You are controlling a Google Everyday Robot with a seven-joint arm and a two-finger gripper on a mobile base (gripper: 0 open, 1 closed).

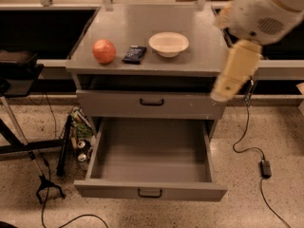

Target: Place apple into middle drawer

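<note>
**Plainly: apple on the cabinet top, drawer open below**

Nearest the camera, the middle drawer (149, 151) stands pulled well out. Its deep grey tray is bare inside and its small dark loop handle faces forward. To its right a black cable (247, 141) runs across the speckled floor to a small black box (265, 168). To its left stand the thin legs of a stand (45, 182).

Above and behind the open tray, the upper drawer front (190, 106) sits closed. Level with it on the right, the gripper (224, 88) hangs from the cream arm, just off the cabinet's front right corner and well apart from the fruit. Its fingers are apart.

Farther back, on the cabinet top (142, 20), the apple (104, 51) rests near the left front edge. A dark packet (134, 54) lies just beside it, and a white bowl (168, 43) sits right of that.
</note>
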